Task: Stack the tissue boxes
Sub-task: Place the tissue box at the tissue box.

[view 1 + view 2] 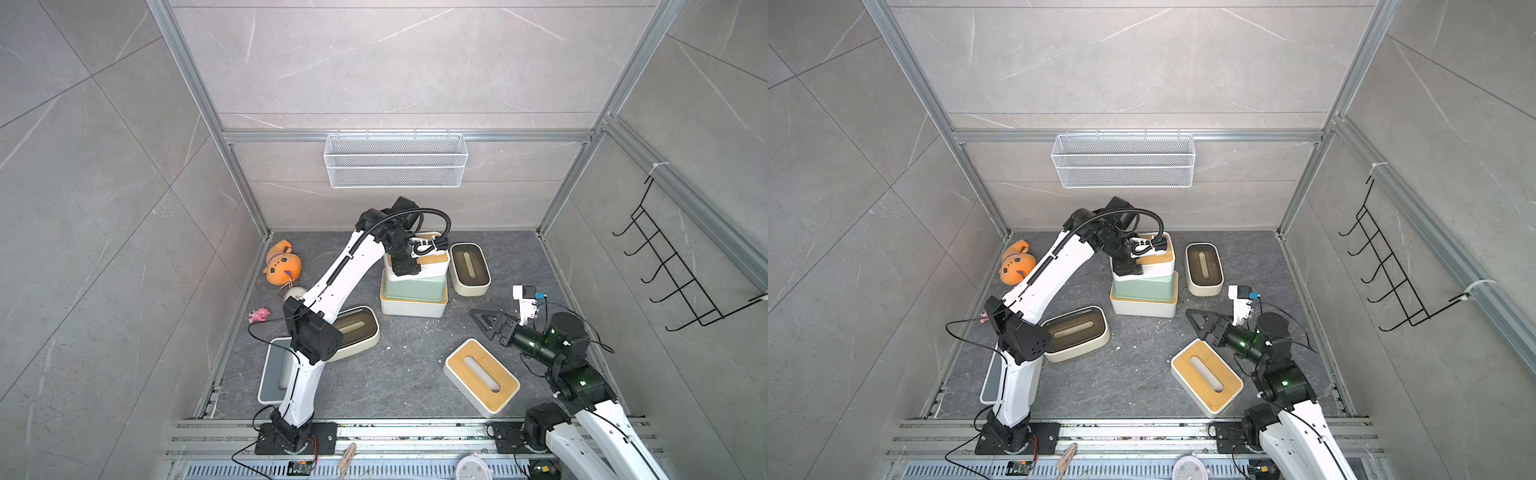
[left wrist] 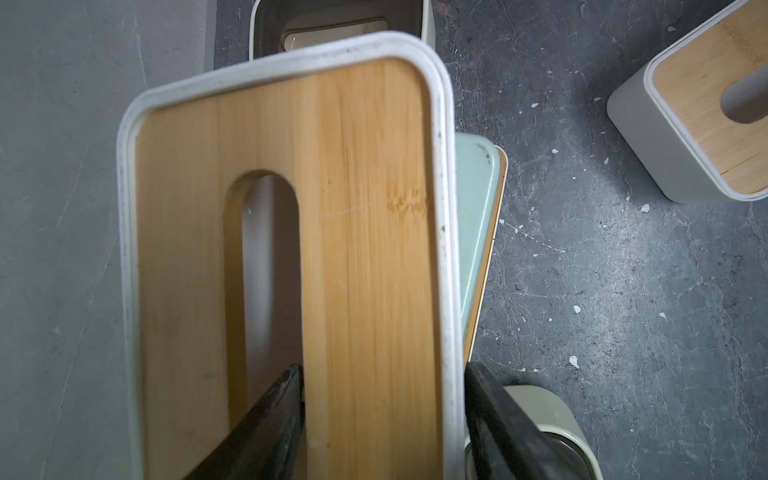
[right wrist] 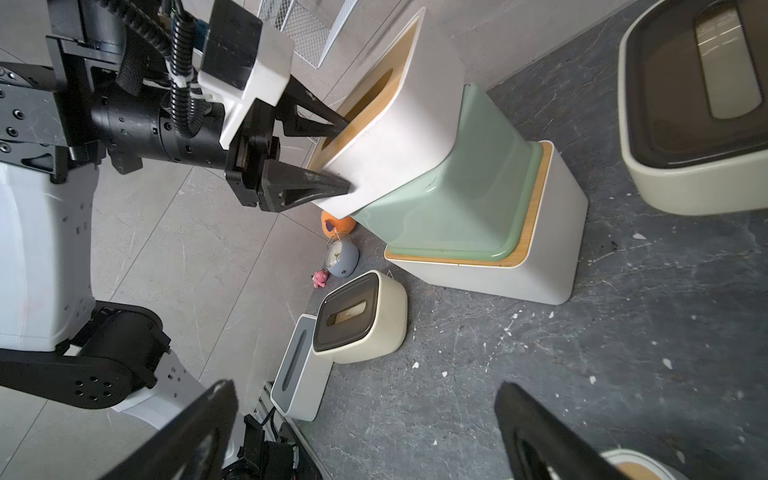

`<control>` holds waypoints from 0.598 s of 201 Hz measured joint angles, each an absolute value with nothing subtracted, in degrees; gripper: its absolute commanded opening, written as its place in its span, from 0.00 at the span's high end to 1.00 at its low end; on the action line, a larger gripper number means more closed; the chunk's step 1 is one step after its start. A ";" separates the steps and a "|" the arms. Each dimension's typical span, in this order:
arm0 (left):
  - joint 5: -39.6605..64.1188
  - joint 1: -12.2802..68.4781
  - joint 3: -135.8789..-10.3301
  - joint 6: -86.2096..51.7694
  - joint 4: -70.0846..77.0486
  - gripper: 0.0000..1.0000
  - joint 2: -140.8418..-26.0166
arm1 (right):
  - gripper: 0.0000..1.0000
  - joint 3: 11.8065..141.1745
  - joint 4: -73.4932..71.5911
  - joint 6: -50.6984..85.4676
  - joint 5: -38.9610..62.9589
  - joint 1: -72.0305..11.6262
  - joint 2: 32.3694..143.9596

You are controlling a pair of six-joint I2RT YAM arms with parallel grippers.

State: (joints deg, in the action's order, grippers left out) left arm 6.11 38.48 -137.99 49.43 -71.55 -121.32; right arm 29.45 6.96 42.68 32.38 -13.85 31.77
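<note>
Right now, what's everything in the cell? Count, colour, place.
Stack: 3 boxes, mid-back floor; white bottom box, pale green box, white top box with bamboo lid, askew.
Loose box: 1, white with bamboo lid, front right.
Cream boxes: 2, brown lids; back cream box right of stack, front cream box front-left of it.
Grey-lid box: 1, white, front left.
Plush toy: 1, orange, back left.
Clock: 1, pale blue, beside the plush toy.
Pink toy: 1, left edge.
Wire basket: 1, white, back wall.
Hook rack: 1, black, right wall.
Left gripper: straddles top box's side wall, one finger in the slot; grip unclear.
Right gripper: open, empty, above floor right of stack.
</note>
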 measured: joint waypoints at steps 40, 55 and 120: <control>6.15 38.48 -137.51 48.93 -71.09 0.33 -119.92 | 0.00 29.45 6.96 42.72 32.38 -13.85 31.77; 6.15 38.48 -137.43 48.62 -70.65 0.33 -119.37 | 0.00 29.45 6.96 42.92 32.38 -13.85 31.77; 6.35 38.63 -137.10 47.07 -68.97 0.32 -116.66 | 0.00 29.50 7.03 43.18 32.36 -13.85 31.24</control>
